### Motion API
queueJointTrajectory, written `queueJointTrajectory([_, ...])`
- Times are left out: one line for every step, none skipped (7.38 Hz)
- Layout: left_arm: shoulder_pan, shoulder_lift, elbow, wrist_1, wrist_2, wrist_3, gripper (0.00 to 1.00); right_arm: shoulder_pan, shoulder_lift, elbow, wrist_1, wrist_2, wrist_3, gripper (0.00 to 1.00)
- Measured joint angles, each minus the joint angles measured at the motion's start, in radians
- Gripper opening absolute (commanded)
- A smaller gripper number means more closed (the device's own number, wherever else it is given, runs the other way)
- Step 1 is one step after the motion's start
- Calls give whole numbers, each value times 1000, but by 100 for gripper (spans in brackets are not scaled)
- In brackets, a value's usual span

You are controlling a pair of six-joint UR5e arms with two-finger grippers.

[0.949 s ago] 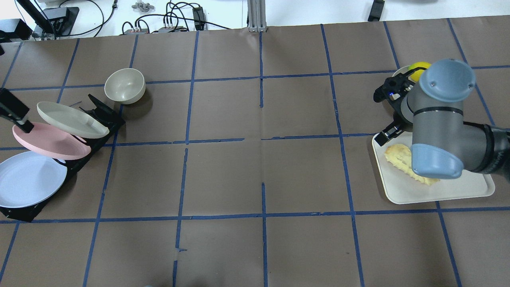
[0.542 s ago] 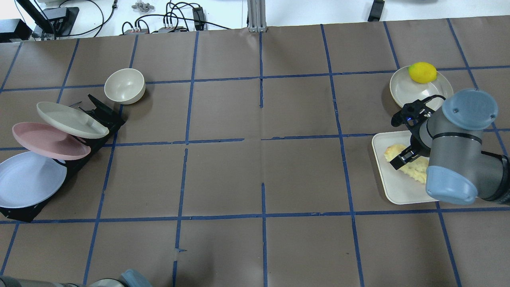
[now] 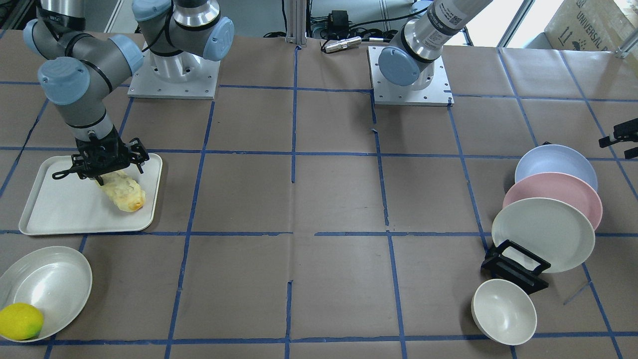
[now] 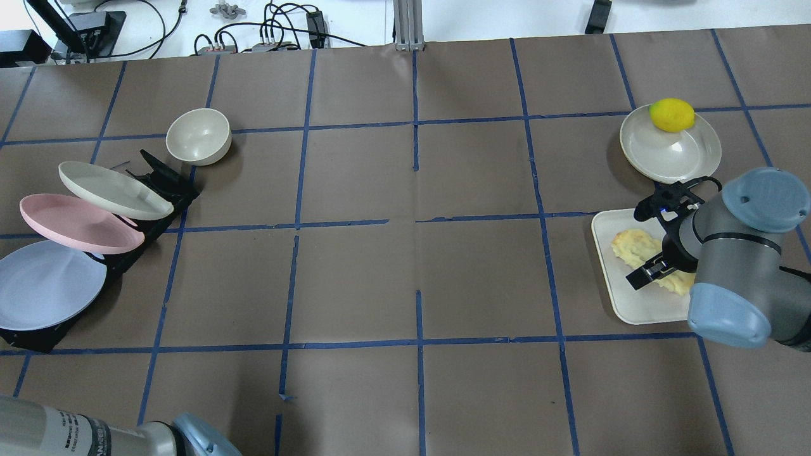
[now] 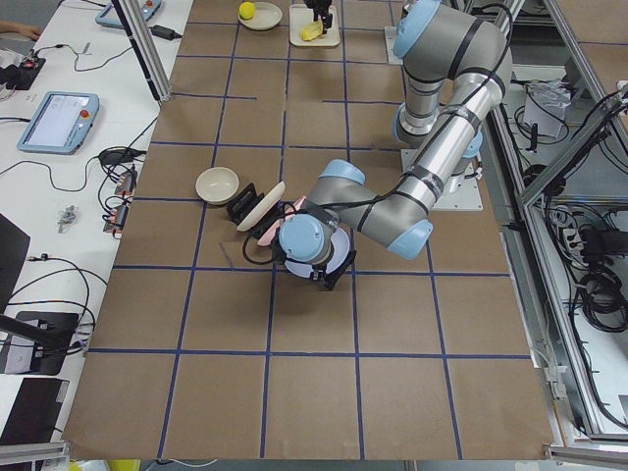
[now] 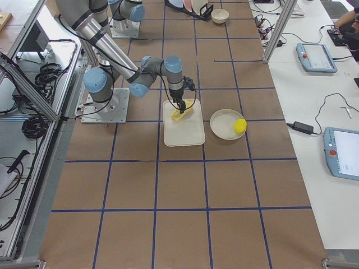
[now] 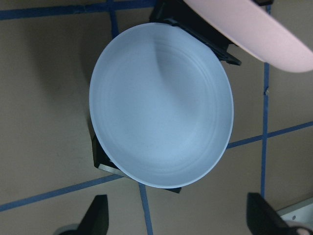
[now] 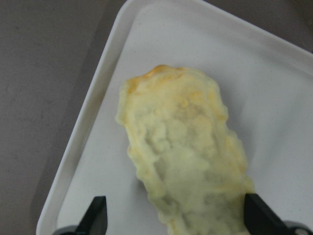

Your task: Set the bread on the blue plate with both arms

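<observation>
The bread (image 4: 632, 246) lies on a white tray (image 4: 627, 305) at the table's right; it also shows in the front view (image 3: 124, 192) and the right wrist view (image 8: 183, 161). My right gripper (image 8: 176, 218) is open and low over the bread, one finger on each side of its width, and shows in the overhead view (image 4: 659, 266). The blue plate (image 4: 44, 285) leans in a black rack at the far left. In the left wrist view my left gripper (image 7: 178, 220) is open, apart from the blue plate (image 7: 161, 107) and facing it.
A pink plate (image 4: 76, 221) and a cream plate (image 4: 111, 190) lean in the same rack (image 4: 161, 183). A cream bowl (image 4: 198, 136) stands beyond the rack. A lemon (image 4: 671, 115) sits on a cream plate (image 4: 678, 155) beyond the tray. My left arm's elbow (image 4: 95, 434) shows at the bottom left.
My right gripper moved from beside the lemon plate back over the tray and down around the bread. My left gripper left the overhead view near the pink plate; its elbow came in bottom left.
</observation>
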Motion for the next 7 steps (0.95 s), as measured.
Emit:
queueJointTrajectory([-2, -65, 11, 43, -3, 1, 100, -2, 1, 3, -9, 2, -18, 100])
queueJointTrajectory([-9, -112, 14, 81, -4, -4, 99, -2, 4, 3, -29, 3, -54, 100])
queueJointTrajectory([-13, -134, 10, 97, -11, -12, 92, -3, 9, -1, -52, 2, -94, 100])
queueJointTrajectory([-18, -142, 5, 100, -25, -23, 81, -3, 11, -7, -63, 1, -117, 100])
queueJointTrajectory([-24, -146, 1, 100, -39, -36, 58, -3, 13, -10, -68, 1, -136, 100])
queueJointTrajectory([-28, -149, -2, 100, -42, -41, 19, -3, 16, -9, -75, 10, -153, 100])
queueJointTrajectory([-32, -149, -6, 99, -40, -43, 11, -2, 31, -8, -92, 31, -168, 100])
